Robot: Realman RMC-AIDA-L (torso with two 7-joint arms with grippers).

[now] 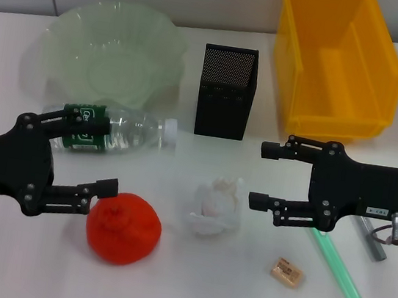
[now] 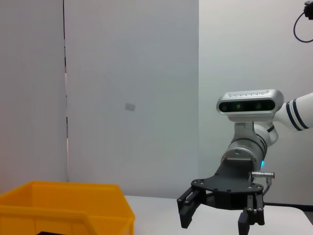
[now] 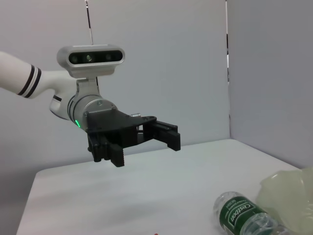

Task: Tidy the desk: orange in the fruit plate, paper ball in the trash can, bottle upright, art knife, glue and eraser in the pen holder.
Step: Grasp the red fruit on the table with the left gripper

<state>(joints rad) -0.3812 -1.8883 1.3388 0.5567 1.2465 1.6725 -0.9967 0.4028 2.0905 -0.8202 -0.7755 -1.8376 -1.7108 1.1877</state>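
Note:
The orange [image 1: 123, 227] lies at the front left, just beside the lower finger of my open left gripper [image 1: 107, 156]. Behind that gripper the clear bottle [image 1: 116, 131] with a green label lies on its side. The white paper ball [image 1: 213, 206] sits mid-table, a short way left of my open right gripper [image 1: 260, 175]. A tan eraser [image 1: 288, 272], a green art knife [image 1: 338, 268] and grey glue [image 1: 369, 240] lie under and in front of the right gripper. The green fruit plate [image 1: 101, 50], black mesh pen holder [image 1: 225, 91] and yellow trash can [image 1: 337, 61] stand at the back.
The left wrist view shows the right gripper [image 2: 217, 220] open above the table and the yellow trash can [image 2: 63, 205]. In the right wrist view are the open left gripper [image 3: 139, 147], the bottle [image 3: 244, 215] and the plate's edge [image 3: 288, 191]. Grey walls stand behind.

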